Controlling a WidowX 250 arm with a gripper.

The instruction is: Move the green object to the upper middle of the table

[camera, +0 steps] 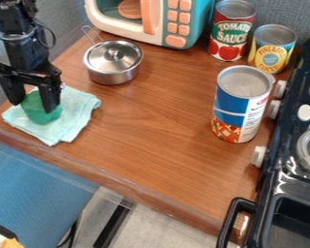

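The black gripper (33, 102) hangs down at the left side of the table, right over the green object (41, 114). It covers part of the object's upper side. The green object is small and rounded, and it stands on a crumpled light teal cloth (75, 114) near the table's left front corner. Whether the gripper holds the object is not clear. Brown wood forms the table (151, 126).
A lidded silver pot (112, 72) stands behind the cloth, to its right. At the back is a toy microwave (154, 19). Farther right are a tomato can (230, 31), a yellow can (272, 48), a blue and white can (239, 109) and a black stove (293, 160).
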